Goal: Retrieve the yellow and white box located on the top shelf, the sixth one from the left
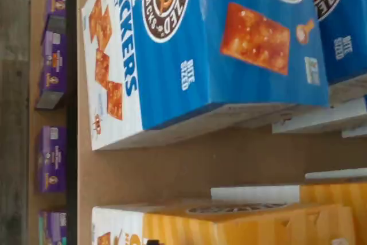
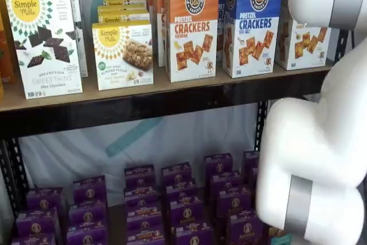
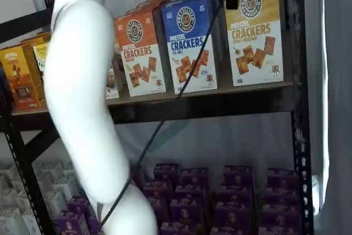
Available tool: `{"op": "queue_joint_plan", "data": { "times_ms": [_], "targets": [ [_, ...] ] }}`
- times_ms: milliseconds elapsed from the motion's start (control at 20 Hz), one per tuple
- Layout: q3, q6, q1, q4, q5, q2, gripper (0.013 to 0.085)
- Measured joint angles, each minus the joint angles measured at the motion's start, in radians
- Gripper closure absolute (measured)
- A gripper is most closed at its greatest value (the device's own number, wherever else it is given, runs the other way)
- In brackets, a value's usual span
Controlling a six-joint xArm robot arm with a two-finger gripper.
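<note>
Standing untouched on the top shelf (image 3: 209, 105), the yellow and white box (image 3: 254, 34) is seen at the right end of the carton row, just beside the blue carton (image 3: 190, 42), with the orange carton (image 3: 140, 53) further along. Nothing has been lifted yet; the approach, the grasp and the withdrawal are all judged to be left.

The gripper's fingers are not clearly made out in either shelf view, only a small black piece with a cable at the top edge; its jaws are taken to be fully apart and empty.

In the wrist view the blue carton and a yellow carton (image 1: 252, 225) are seen from above, with bare tan board between them.

The shelf is a wooden board with a dark front rail on black perforated uprights (image 3: 300, 136). Purple boxes (image 3: 192, 191) are stacked on the lower level, before a pale backdrop.
</note>
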Motion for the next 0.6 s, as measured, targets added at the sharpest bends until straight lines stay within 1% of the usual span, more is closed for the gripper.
{"op": "queue_joint_plan", "data": {
  "times_ms": [200,350,600],
  "targets": [
    [-0.033,0.009,0.002,-0.008,0.031,0.024,0.0130],
    [-0.044,0.011,0.003,-0.012,0.035,0.032,0.0130],
    [-0.076,0.014,0.009,-0.032,0.051,0.054,0.0130]
  ]
}}
